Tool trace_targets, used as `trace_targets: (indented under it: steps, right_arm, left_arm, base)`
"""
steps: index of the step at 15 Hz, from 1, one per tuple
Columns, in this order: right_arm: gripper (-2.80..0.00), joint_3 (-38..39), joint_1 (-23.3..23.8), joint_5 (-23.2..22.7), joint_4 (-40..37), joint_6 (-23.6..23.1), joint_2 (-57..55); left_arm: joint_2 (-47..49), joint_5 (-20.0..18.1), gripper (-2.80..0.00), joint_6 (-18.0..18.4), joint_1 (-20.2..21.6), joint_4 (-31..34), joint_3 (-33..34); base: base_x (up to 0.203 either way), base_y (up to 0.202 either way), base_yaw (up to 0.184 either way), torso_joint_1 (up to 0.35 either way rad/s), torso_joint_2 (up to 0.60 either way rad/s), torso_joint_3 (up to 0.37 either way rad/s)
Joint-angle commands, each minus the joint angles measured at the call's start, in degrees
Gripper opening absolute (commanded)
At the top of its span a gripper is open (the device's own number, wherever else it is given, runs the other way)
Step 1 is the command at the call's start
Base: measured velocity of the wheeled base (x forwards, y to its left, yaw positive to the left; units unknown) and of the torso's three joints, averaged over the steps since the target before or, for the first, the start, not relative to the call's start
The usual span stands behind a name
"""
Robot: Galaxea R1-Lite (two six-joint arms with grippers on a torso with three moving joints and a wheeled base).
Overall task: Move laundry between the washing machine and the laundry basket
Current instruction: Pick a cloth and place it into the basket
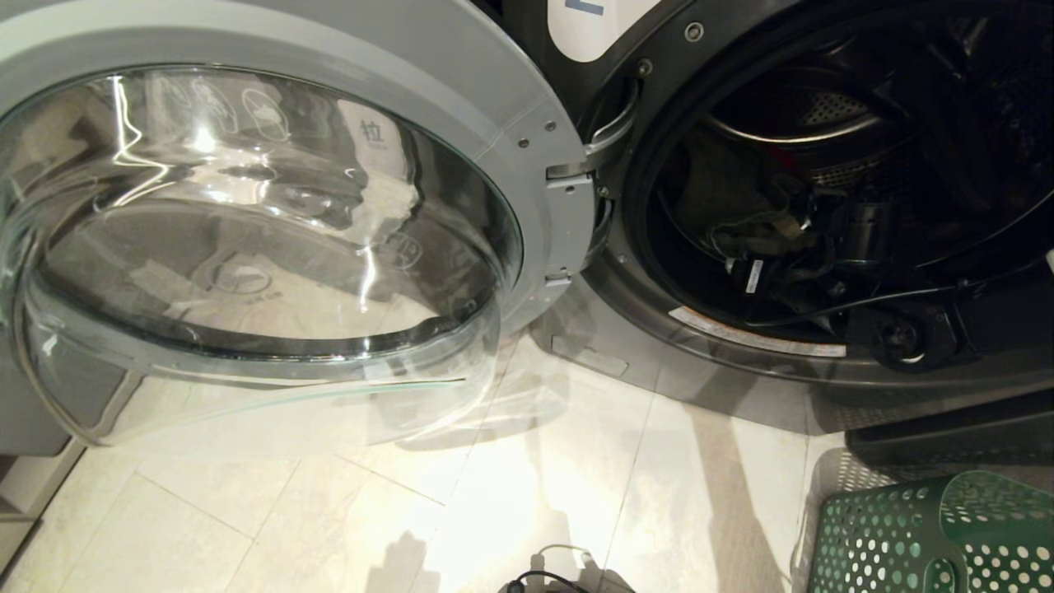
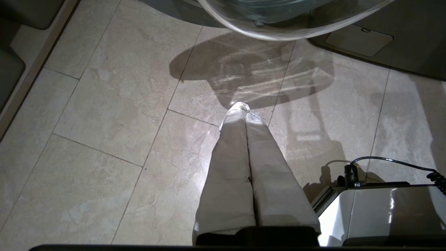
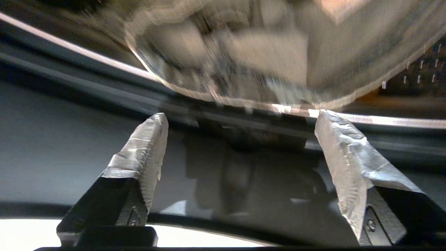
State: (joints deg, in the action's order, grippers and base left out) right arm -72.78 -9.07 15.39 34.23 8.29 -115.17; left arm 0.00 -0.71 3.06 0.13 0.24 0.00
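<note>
right gripper [image 3: 240,118]: jaws wide apart, empty, at the washing machine [image 1: 741,362] opening | left gripper [image 2: 240,108]: jaws together, over floor | laundry basket [image 1: 930,535]: beside machine | risk: arm cable inside the drum may snag on the opening's edge

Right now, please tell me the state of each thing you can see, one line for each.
washing machine: door open, arm inside the drum.
door: swung fully open to the left.
laundry basket: upright on the floor, nothing visible inside the part shown.
right gripper: open, holding nothing.
left gripper: shut, pointing at the floor, idle.
</note>
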Motion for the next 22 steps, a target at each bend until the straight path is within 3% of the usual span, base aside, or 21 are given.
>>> trace_targets:
  steps: [1,7,11,17,20,21,22]
  right_arm:
    - [0.0,-0.3,0.2,0.1,0.4,0.2,2.0]
    - [0.0,-4.5,-0.1,0.0,0.5,7.9,-1.3]
    - [0.0,-15.0,0.0,0.1,0.2,12.9,-9.2]
    - [0.0,-32.4,-0.3,3.6,-5.8,14.9,-18.2]
    - [0.0,-35.2,-0.4,7.1,-7.1,15.4,-21.4]
    - [-2.8,-35.2,-0.4,7.4,-7.1,15.5,-21.7]
    - [-2.8,-35.3,-0.4,7.3,-7.1,15.6,-21.8]
  left_arm:
    - [0.1,0.0,-2.8,0.0,0.0,0.0,0.0]
    - [0.1,0.0,-2.8,0.0,0.0,0.0,0.0]
    - [0.1,0.0,-2.8,0.0,0.0,0.0,0.0]
    - [0.1,0.0,-2.8,0.0,0.0,0.0,0.0]
    - [0.1,0.0,-2.8,0.0,0.0,0.0,0.0]
    - [0.0,0.0,-2.8,0.0,0.0,0.0,0.0]
    - [0.1,0.0,-2.8,0.0,0.0,0.0,0.0]
  base:
    - [0.0,0.0,0.0,0.0,0.0,0.0]
    - [0.0,0.0,0.0,0.0,0.0,0.0]
    - [0.0,0.0,0.0,0.0,0.0,0.0]
    - [0.0,0.0,0.0,0.0,0.0,0.0]
    - [0.0,0.0,0.0,0.0,0.0,0.0]
    - [0.0,0.0,0.0,0.0,0.0,0.0]
    - [0.0,0.0,0.0,0.0,0.0,0.0]
